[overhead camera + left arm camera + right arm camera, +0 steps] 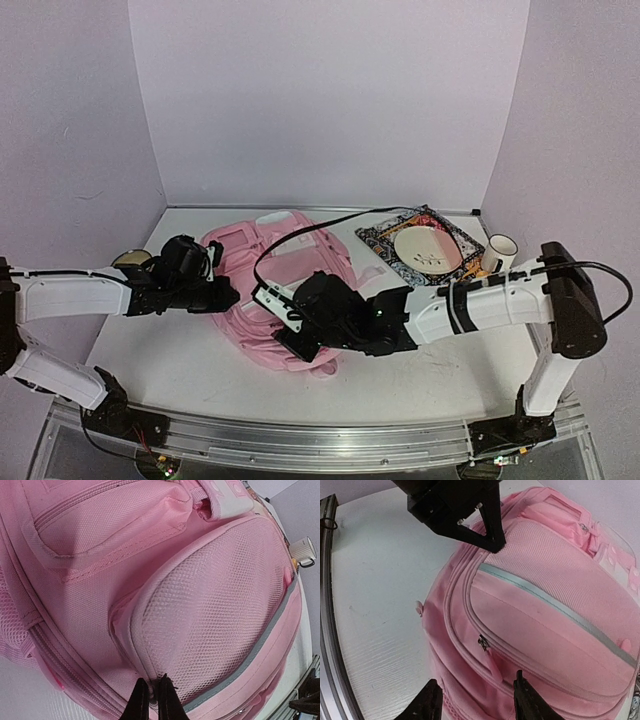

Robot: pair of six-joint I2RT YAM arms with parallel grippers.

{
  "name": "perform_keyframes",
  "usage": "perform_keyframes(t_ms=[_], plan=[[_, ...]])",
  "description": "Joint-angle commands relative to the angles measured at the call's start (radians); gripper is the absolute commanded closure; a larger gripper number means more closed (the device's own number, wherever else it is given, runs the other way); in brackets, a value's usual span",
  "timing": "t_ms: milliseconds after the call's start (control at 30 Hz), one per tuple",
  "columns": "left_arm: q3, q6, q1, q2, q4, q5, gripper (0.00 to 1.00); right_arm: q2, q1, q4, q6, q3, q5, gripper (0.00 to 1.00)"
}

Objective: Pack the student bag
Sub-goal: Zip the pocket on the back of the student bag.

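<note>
A pink backpack (285, 262) lies flat in the middle of a white table (180, 360), between two robot arms. The left gripper (152, 700) is pinched closed, its tips against a seam at the bag's edge. The right gripper (477, 705) hangs over the bag with its fingers spread either side of a zip pull (487, 657), not gripping it.

Pink student bag (240, 255) lies flat on table (170, 350).
</note>
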Motion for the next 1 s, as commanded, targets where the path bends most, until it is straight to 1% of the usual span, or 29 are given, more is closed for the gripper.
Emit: perform_keyframes(t_ms=[0,200,567,767,967], plan=[[0.018,0.037,-0.006,-0.02,-0.043,0.057,1.0,0.053,-0.016,-0.015,-0.118,0.068,0.03,0.51],[0.024,0.035,-0.006,-0.016,-0.042,0.073,1.0,0.088,-0.036,-0.025,-0.155,0.088,0.035,0.54],[0.028,0.032,-0.006,-0.024,-0.042,0.084,1.0,0.142,-0.07,-0.057,-0.168,0.102,-0.031,0.65],[0.035,0.031,-0.006,-0.015,-0.043,0.081,1.0,0.162,-0.07,-0.091,-0.154,0.106,-0.054,0.66],[0.036,0.029,-0.006,-0.013,-0.043,0.084,1.0,0.121,-0.069,-0.113,-0.136,0.052,-0.028,0.64]])
